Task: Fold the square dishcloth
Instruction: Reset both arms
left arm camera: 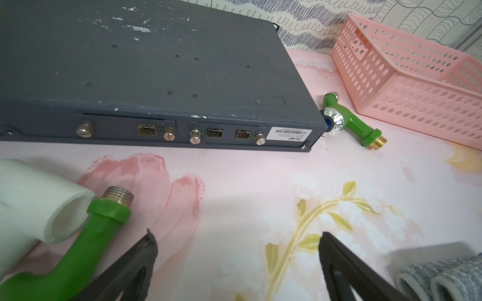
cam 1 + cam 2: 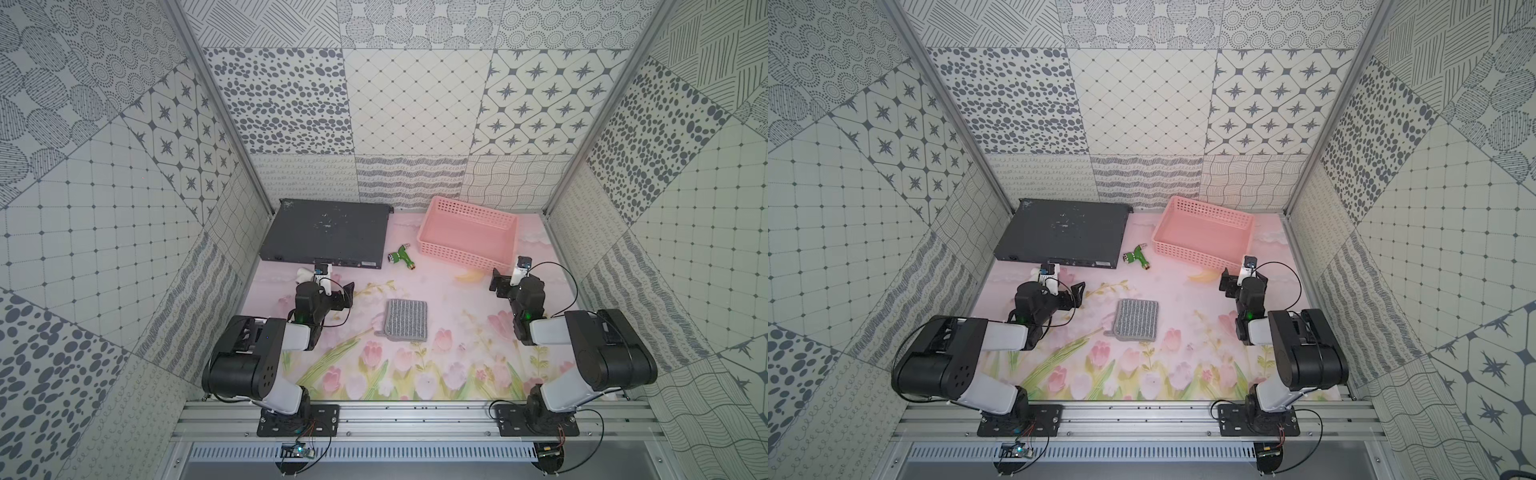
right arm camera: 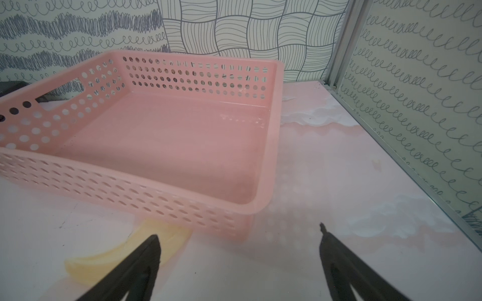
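The dishcloth [image 2: 407,319] lies mid-table [image 2: 453,291], seemingly already doubled over, while the left pincer [image 1: 237,235] and right pincer [image 3: 238,232] stand wide open, empty and well apart from it; any next move likely means only squaring its edges.

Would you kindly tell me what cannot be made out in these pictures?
1. Dishcloth: cut off by the left wrist view's edge; too small in both top views to count layers.
2. Green tap by the white pipe: cut off by that edge; the left arm hides it in both top views.
3. Label on the dark box: print too small.
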`<state>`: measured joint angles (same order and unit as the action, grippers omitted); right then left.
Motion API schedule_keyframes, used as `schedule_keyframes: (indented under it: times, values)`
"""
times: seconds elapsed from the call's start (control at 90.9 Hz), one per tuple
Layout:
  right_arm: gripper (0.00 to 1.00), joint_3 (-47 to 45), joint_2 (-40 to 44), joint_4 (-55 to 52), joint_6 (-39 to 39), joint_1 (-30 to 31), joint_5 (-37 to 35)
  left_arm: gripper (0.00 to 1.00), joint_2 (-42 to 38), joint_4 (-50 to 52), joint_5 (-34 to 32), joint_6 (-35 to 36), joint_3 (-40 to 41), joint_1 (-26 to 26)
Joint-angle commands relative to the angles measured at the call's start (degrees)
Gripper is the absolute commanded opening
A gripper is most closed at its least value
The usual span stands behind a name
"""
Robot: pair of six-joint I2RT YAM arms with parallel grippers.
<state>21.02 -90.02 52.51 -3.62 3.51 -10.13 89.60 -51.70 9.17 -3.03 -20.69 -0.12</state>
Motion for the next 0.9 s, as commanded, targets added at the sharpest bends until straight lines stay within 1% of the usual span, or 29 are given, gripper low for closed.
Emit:
schedule_keyframes:
  times: [0.0,0.044,0.22,0.891]
  values:
    - [0.97,0.33,0.28,1.28,-0.32,-0.17,-0.68,0.99,0.63,0.75,2.16,1.43,-1.73,1.07]
    - [0.97,0.37,0.28,1.31,-0.27,-0.17,-0.68,0.99,0.98,-0.39,1.72,1.34,-1.63,1.09]
    - [0.97,0.35,0.28,1.28,-0.31,-0.17,-0.68,0.99,0.75,0.70,-2.69,-0.12,-1.91,1.09]
    - [0.97,0.46,0.19,1.23,0.10,0.18,-1.09,0.99,0.75,0.49,-2.63,-0.14,-1.79,1.01]
